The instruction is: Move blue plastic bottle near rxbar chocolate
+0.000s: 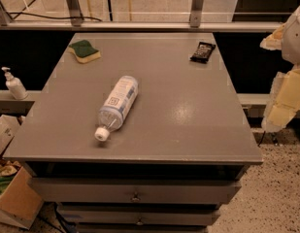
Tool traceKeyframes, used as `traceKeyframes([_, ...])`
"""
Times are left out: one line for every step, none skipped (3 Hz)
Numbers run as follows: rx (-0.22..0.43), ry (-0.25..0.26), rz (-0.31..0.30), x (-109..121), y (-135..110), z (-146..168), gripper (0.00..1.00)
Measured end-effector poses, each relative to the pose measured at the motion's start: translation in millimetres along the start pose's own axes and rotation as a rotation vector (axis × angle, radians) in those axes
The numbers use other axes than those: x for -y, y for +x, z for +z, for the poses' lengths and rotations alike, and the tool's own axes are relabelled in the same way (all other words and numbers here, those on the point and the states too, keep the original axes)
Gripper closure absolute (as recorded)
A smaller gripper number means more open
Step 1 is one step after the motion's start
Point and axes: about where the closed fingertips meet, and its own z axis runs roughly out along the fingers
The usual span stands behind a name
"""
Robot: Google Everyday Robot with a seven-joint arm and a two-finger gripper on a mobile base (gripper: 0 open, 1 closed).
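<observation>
1 grey tabletop (188, 115), filling the middle of the view, slightly glossy. Below its front edge, 2 drawer fronts (188, 191) stacked one above the other, each with 1 small round knob (135, 197) at mid-width: 2 knobs in all.

1 gripper (285, 98) at the far right edge of the view, beyond the right side of the tabletop and off it, pale yellow and white, partly cut by the frame, well apart from every object on the tabletop. Open or closed: open.

1 cardboard box (16, 205) at lower left, beside the drawer fronts, partly cut off.

1 blue plastic bottle (118, 103) lying on its side near the middle of the tabletop, a little left of centre. White cap pointing toward the front edge and slightly left, base toward the back right, label facing up. Lying free, well apart from the gripper and from the rxbar chocolate (203, 52), with bare tabletop between.

1 green-and-yellow sponge (85, 51) at the back left corner of the tabletop, green side up.

1 white pump dispenser (14, 85) upright on a ledge (1, 97) to the left, off the tabletop.

1 rxbar chocolate, black and flat, at the back right of the tabletop, near the right edge, across from the sponge.
</observation>
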Motion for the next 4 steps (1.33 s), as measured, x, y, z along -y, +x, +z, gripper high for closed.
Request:
traceKeyframes([0.000,0.000,0.000,0.0,0.0,0.0,0.00])
traceKeyframes([0.013,0.008,-0.031,2.9,-5.4,-0.1,0.00])
traceKeyframes([0.065,-0.037,-0.186,-5.8,-38.0,17.2,0.00])
traceKeyframes([0.137,-0.080,-0.436,-29.3,-79.8,39.4,0.00])
